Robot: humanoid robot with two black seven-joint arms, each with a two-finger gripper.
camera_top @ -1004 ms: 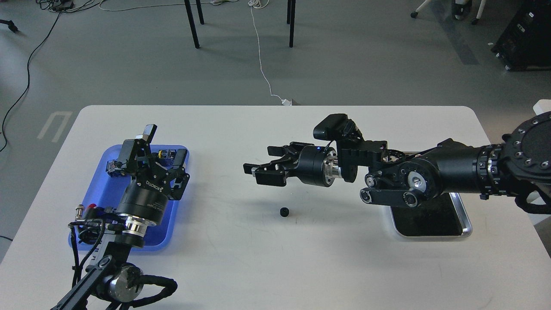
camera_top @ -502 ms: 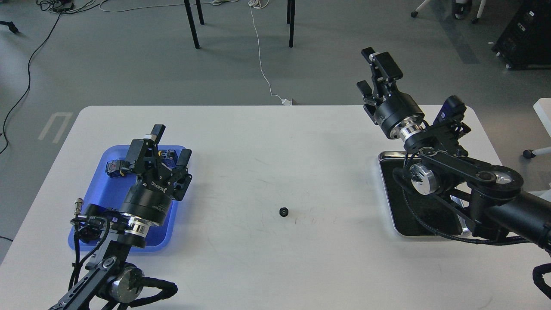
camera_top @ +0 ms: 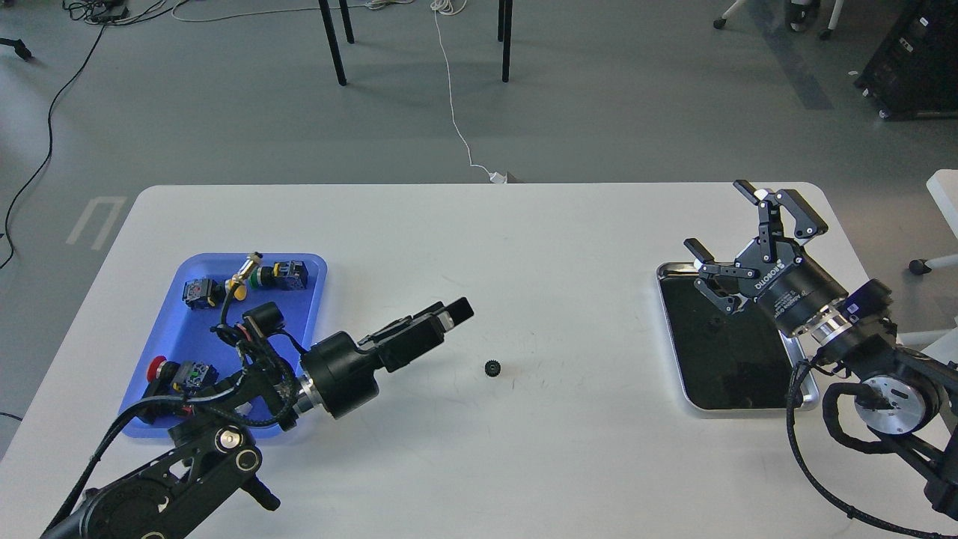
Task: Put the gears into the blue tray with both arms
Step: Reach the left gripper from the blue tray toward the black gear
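One small black gear point(camera_top: 492, 367) lies on the white table near the middle. At the left sits the blue tray point(camera_top: 196, 335), holding coloured push-button switches point(camera_top: 282, 274) but no gear that I can see. My left gripper point(camera_top: 451, 313) reaches out high to the right of the tray, pointing toward the gear and stopping a short way left of it. It is seen side-on, so its fingers cannot be told apart. My right gripper point(camera_top: 717, 217) hangs open and empty over the far edge of the silver tray.
The silver tray with a black inside point(camera_top: 672, 340) sits at the right, with nothing visible in it. A red-capped switch point(camera_top: 159, 367) lies in the blue tray, and a brass connector point(camera_top: 245, 270) is on my left arm. Chair legs and cables are on the floor beyond the table.
My left arm swung off the blue tray and stretched right toward the gear. My right arm pulled back from the table's middle, rose, then came down over the silver tray. The gear stayed put.
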